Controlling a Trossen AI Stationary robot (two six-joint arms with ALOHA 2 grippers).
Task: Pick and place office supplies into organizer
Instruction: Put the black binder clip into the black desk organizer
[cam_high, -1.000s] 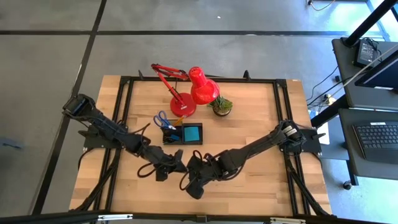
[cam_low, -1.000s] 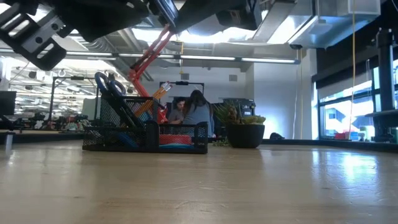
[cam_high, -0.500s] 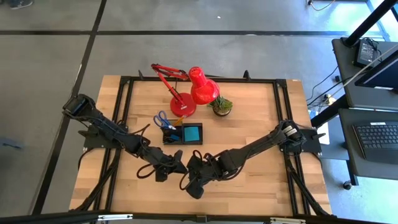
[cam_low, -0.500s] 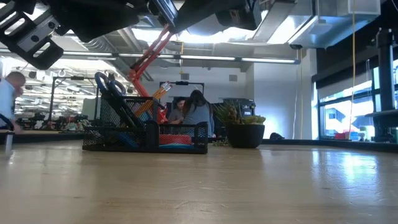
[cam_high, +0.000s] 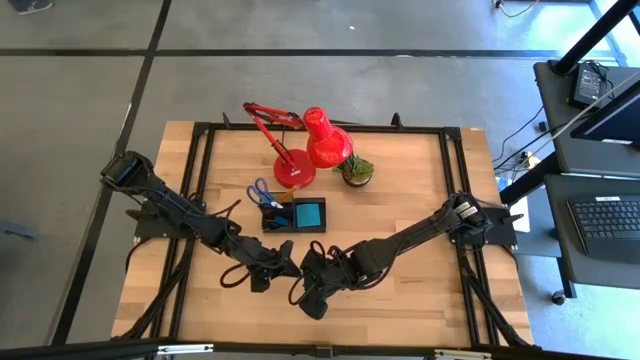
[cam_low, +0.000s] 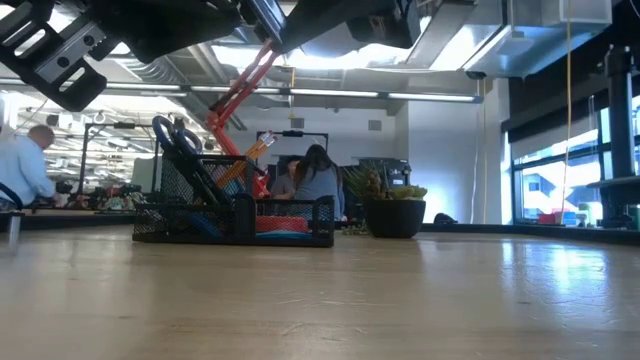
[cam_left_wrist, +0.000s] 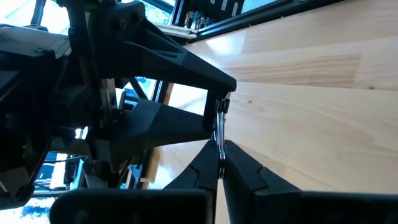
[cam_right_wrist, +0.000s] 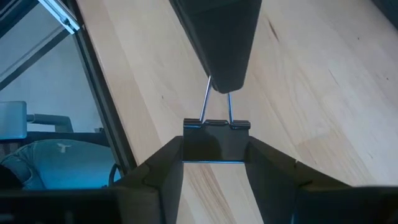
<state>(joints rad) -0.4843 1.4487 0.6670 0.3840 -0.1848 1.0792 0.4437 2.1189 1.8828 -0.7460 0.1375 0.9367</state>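
A black binder clip (cam_right_wrist: 216, 140) is held in the air between my two grippers, over the near middle of the table. My left gripper (cam_high: 284, 262) is shut on its wire handles. My right gripper (cam_high: 308, 270) faces it and is shut on the clip's black body. The black mesh organizer (cam_high: 294, 216) stands on the table farther back. It holds blue-handled scissors (cam_high: 260, 192), a blue note pad (cam_high: 309, 213) and orange pencils (cam_low: 256, 148). The low view shows the organizer (cam_low: 235, 217) but not the clip. My left gripper pinches the clip's wire handles (cam_left_wrist: 219, 134) between its two fingertips (cam_left_wrist: 244, 175), coming level from the table's left side, along the handles. The clip is lifted clear of the table. My right gripper pinches the clip's black body (cam_right_wrist: 216, 149) between its two fingers (cam_right_wrist: 163, 171), one on each end. It comes from the table's right side, opposite my left gripper. The wire handles (cam_right_wrist: 204, 102) point away from it into the left gripper's fingers (cam_right_wrist: 222, 50).
A red desk lamp (cam_high: 300, 150) and a small potted plant (cam_high: 356, 170) stand behind the organizer toward the far edge. Bare wood lies right of the organizer and along the near edge. People sit and move in the room beyond (cam_low: 318, 185).
Both arms and the clip have kept still. In the low view, a person has come into the room behind at the left.
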